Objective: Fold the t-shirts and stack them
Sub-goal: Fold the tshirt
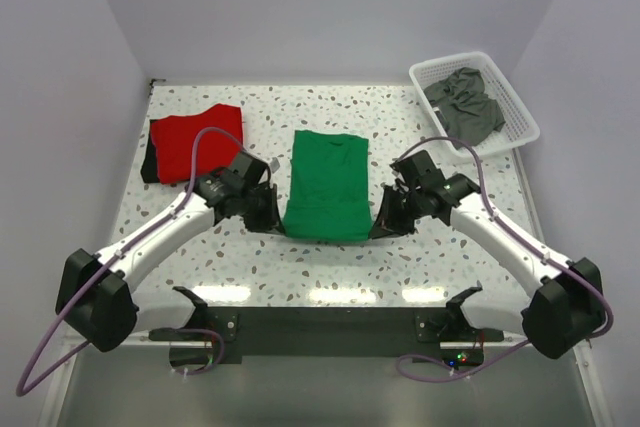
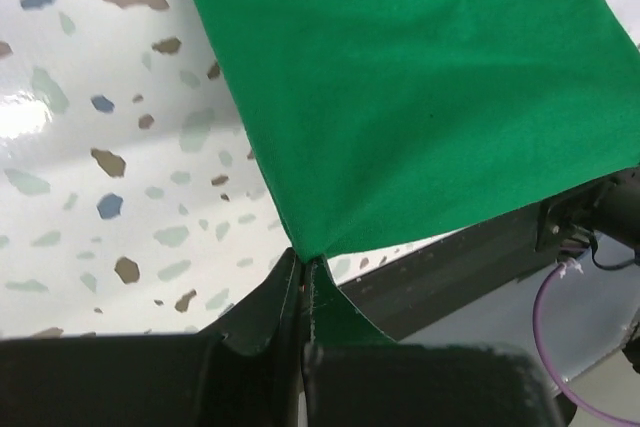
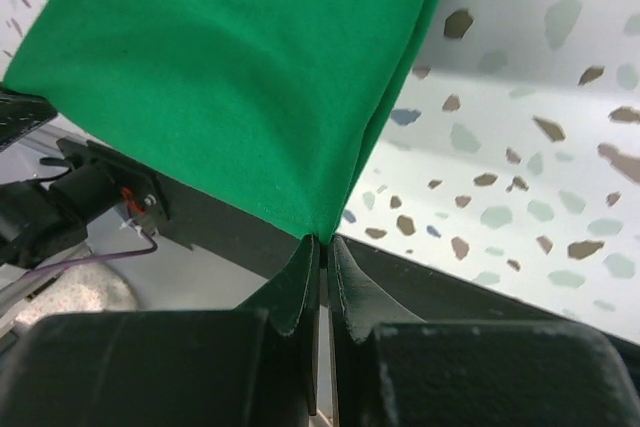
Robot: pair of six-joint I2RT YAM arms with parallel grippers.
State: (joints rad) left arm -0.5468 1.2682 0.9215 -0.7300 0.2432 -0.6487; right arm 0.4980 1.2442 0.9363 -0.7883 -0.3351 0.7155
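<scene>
1. Desk point(image 1: 250, 265) from the left: the red shirt point(image 1: 195, 142) sits folded near the far-left corner. A strip of dark cloth point(image 1: 149, 165) peeks out under its left edge, and the red shirt is close to the left arm.
2. The left gripper point(image 2: 303, 269) is up off the desk at the near-left corner of the green shirt point(image 1: 327, 185). Its jaws are squeezed right together on that corner, with the cloth drawn to a point between them.
3. The green shirt itself is in the middle of the desk, folded into a long panel. It runs from well short of the near edge towards the far edge.
4. The right gripper point(image 3: 322, 247) mirrors the left at the shirt's near-right corner. Its jaws are clamped tight too, with the green fabric pinched in the slit between them.
5. Over at the far-right corner is the white basket point(image 1: 520, 112), set at an angle. The grey shirts point(image 1: 463, 104) are crumpled inside it, close to the right arm.
</scene>
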